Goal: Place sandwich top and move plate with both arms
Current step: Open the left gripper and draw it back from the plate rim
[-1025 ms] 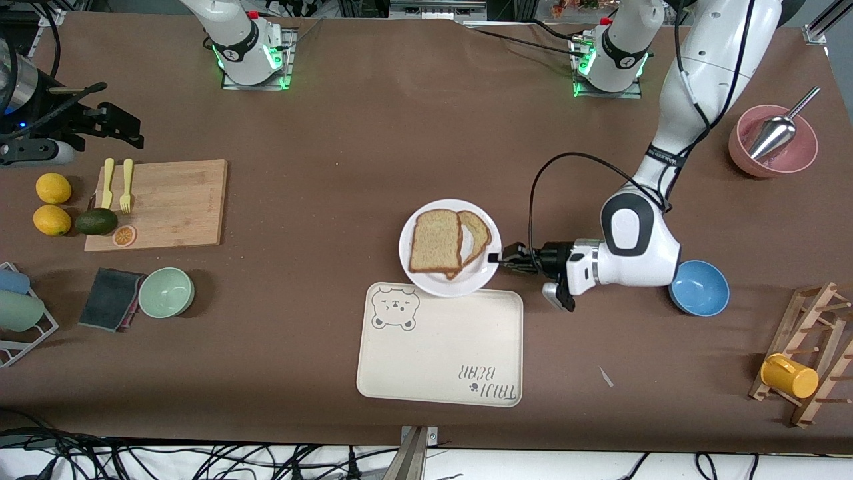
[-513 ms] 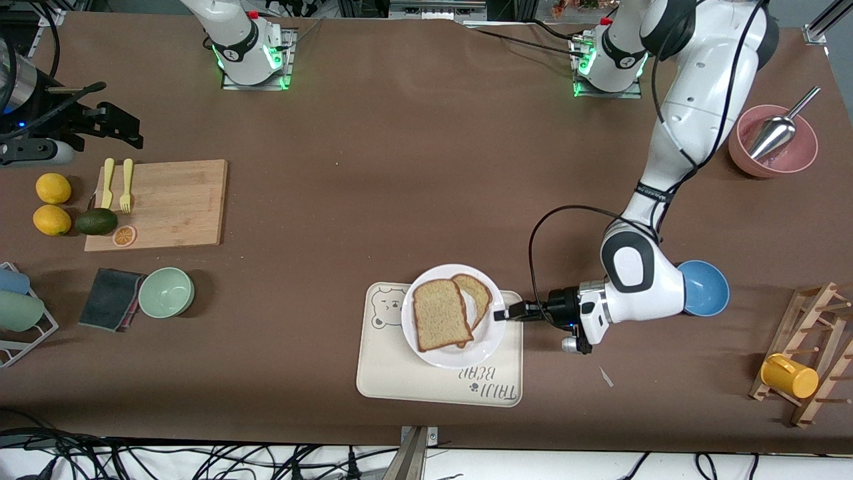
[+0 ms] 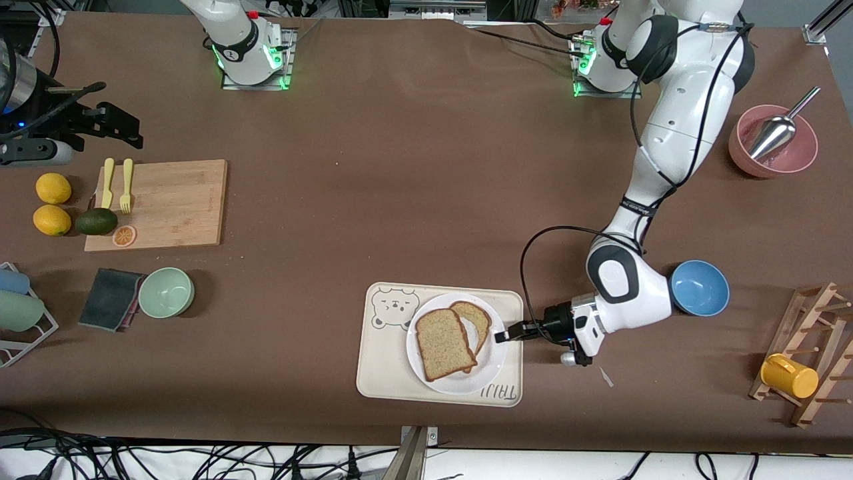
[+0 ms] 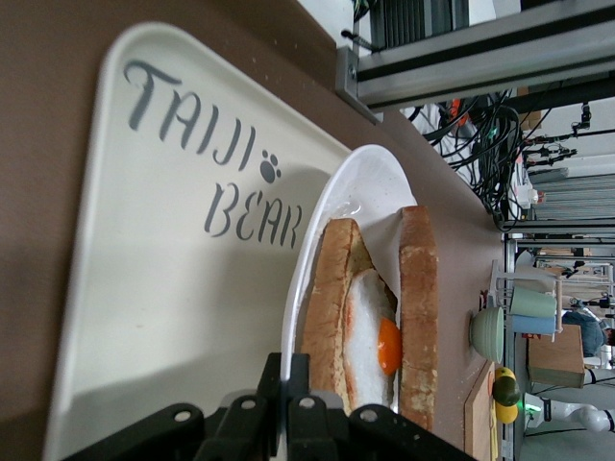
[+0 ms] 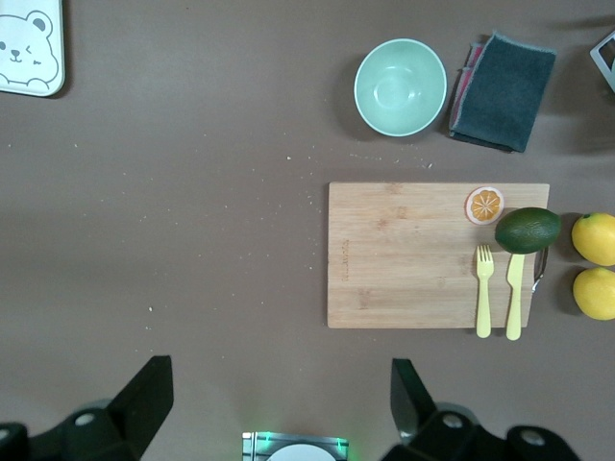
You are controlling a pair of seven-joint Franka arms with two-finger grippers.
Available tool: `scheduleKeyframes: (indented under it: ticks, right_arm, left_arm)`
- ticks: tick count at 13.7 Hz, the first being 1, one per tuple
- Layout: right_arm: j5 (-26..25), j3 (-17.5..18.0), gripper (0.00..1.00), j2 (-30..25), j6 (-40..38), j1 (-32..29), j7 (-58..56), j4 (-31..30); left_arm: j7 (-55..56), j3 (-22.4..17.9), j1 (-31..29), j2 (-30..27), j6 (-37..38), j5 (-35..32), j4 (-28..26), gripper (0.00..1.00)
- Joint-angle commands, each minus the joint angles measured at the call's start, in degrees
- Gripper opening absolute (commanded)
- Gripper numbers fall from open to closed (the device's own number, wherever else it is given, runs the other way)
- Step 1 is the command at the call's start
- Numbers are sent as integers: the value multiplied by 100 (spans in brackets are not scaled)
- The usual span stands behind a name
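The white plate [image 3: 494, 361] is over the cream bear-print tray [image 3: 390, 363], nearer the front camera. On it the sandwich top [image 3: 442, 344], a speckled tan slice, lies partly over a bread slice with a fried egg [image 3: 476, 321]. My left gripper [image 3: 501, 335] is shut on the plate's rim at the side toward the left arm's end. In the left wrist view the left gripper [image 4: 300, 384] pinches the plate's rim [image 4: 336, 202], with the sandwich top [image 4: 418, 307] and egg slice [image 4: 332, 307] stacked. A shadow lies on the tray [image 4: 163, 317] under the plate. My right gripper [image 5: 281, 379] hangs open and empty high over the table.
A blue bowl [image 3: 700, 288] sits close to the left arm's wrist. A pink bowl with a metal scoop [image 3: 773, 140] and a wooden rack with a yellow cup [image 3: 790, 377] stand at the left arm's end. A cutting board [image 3: 160, 203] and green bowl [image 3: 166, 292] lie at the right arm's end.
The left gripper has carried the plate with both slices from the bare table toward the front camera, to over the tray. The right arm has not moved.
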State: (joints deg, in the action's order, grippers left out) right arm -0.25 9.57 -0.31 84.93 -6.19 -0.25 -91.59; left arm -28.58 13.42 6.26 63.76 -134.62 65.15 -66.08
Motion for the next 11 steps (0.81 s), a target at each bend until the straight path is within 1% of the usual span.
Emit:
scheduleKeyframes:
  ticks: [1, 2, 3, 4, 5, 7, 10, 11]
  right_arm:
    - [-27, 36, 100, 48, -74, -58, -63, 124]
    - [-27, 36, 100, 48, -74, -58, -63, 124]
    - [-27, 36, 100, 48, -74, -58, -71, 124]
    - [-27, 36, 100, 48, -74, -58, -71, 124]
    - [-27, 36, 100, 48, -74, -58, -71, 124]
    - [-27, 36, 100, 48, -74, -58, -71, 124]
    - [-27, 36, 100, 48, -74, -58, -71, 124]
    - [-27, 36, 100, 48, -74, -58, -71, 124]
  left_arm:
    - [-34, -6, 234, 242, -187, 306, 359, 0]
    - [-34, -6, 252, 260, -187, 314, 368, 0]
    - [1, -6, 192, 225, -161, 297, 333, 6]
    - [-33, -15, 139, 216, -135, 271, 290, 73]
    - [-8, -15, 138, 164, -143, 244, 246, 100]
    - [1, -33, 130, -46, -117, 218, 219, 100]
    - [19, -33, 59, -276, -73, -211, -18, 100]
    - [19, -42, 42, -441, -3, -422, -149, 100]
